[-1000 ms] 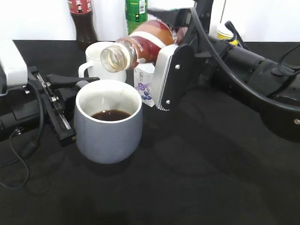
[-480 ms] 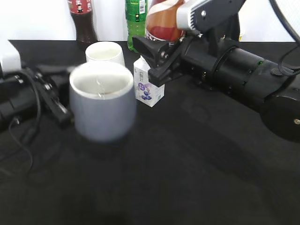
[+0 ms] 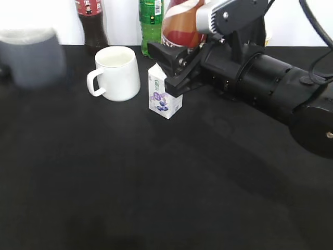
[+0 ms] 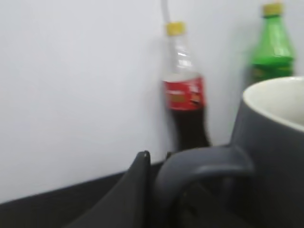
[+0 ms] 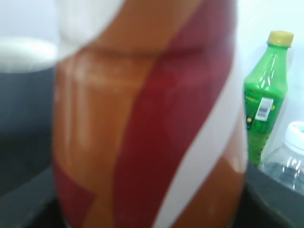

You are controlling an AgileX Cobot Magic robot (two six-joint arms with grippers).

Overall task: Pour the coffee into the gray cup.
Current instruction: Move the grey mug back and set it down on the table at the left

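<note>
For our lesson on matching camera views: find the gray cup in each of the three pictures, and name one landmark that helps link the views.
Exterior view: the gray cup sits blurred at the far left edge, left of the white mug.
Left wrist view: it fills the right side, its handle close to the camera.
Right wrist view: it is blurred at the left edge; the coffee bottle fills the picture.
Shared landmark: the green bottle at the back wall shows in all three views.

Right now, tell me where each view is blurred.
Exterior view: the gray cup at far left is smeared, while the white mug is sharp. Left wrist view: soft throughout, the cup's handle included. Right wrist view: the coffee bottle is blurred.
</note>
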